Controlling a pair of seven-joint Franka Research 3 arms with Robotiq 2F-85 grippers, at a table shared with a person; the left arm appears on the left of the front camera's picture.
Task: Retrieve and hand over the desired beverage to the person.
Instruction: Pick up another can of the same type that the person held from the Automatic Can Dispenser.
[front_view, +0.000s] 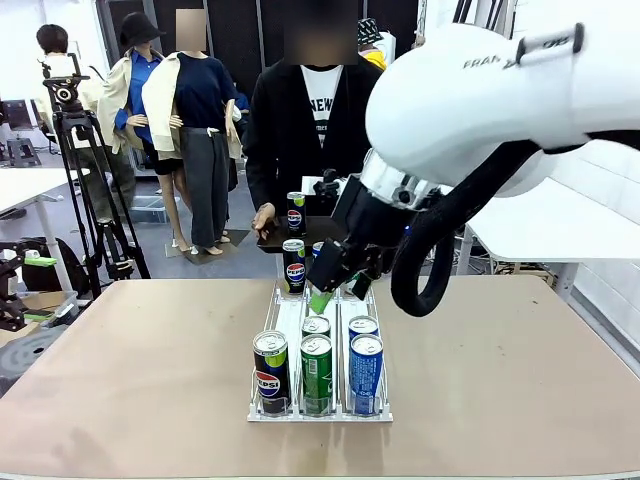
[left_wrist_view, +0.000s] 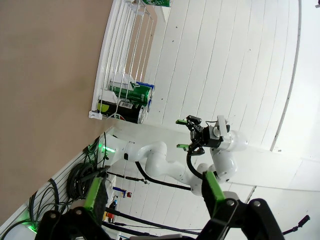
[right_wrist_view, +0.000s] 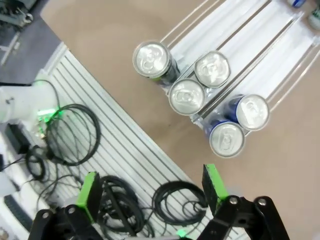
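Hovering above the rack on the counter, the right tool gapes wide and empty; five cans crowd the rack's near end, the person standing opposite. Dropping squarely around the wanted can, clear of its close neighbours, looks the careful course.

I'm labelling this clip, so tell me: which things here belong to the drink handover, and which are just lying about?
Job: person, rack, black can, green cans, blue cans, right tool open above the rack.
Lying about: tripod, cables on the floor.
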